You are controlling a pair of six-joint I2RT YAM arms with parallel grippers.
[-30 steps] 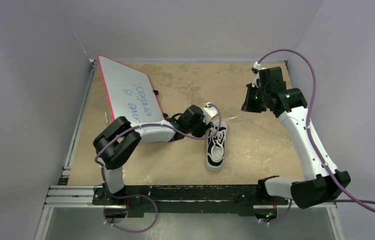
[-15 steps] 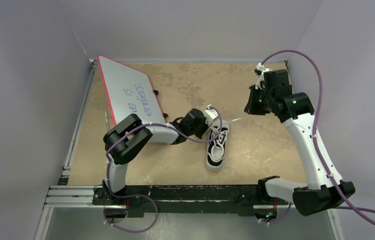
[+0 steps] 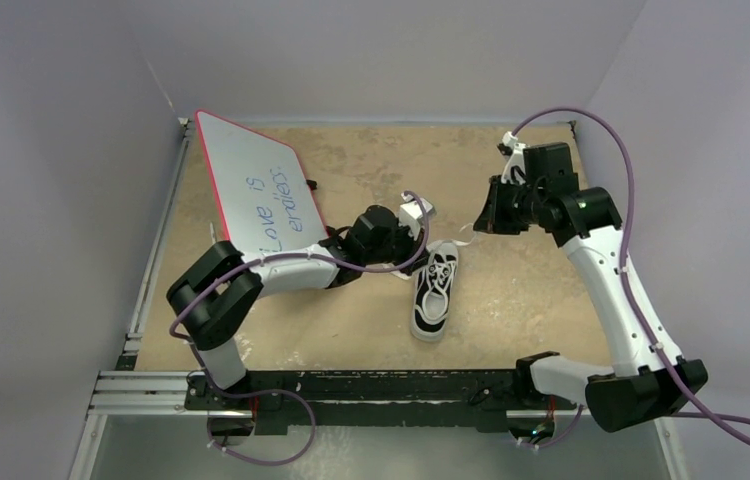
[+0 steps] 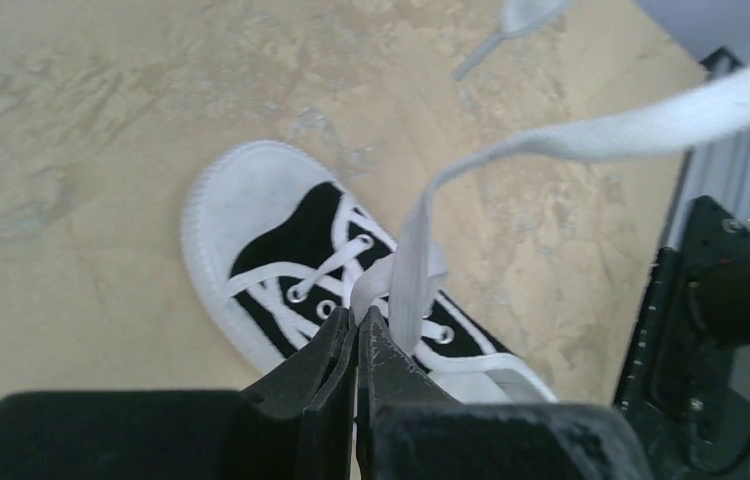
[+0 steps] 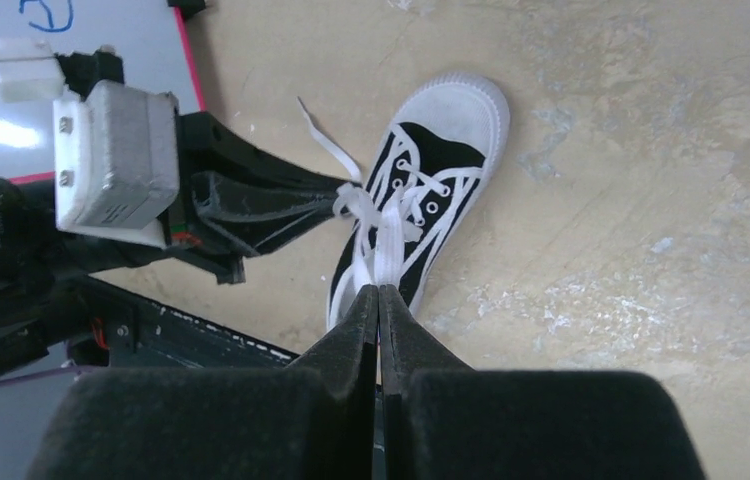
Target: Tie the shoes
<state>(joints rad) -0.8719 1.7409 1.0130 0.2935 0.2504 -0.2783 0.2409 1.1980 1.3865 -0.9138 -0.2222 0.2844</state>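
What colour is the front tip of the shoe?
White. The sneaker's toe cap is plain white, seen best in the left wrist view.

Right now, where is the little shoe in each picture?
Top external: shoe in the centre, toe pointing down.
Left wrist: shoe lower middle, toe pointing upper left.
Right wrist: shoe upper middle, toe pointing upper right.
Shared landmark: its white lace, stretched up off the shoe.
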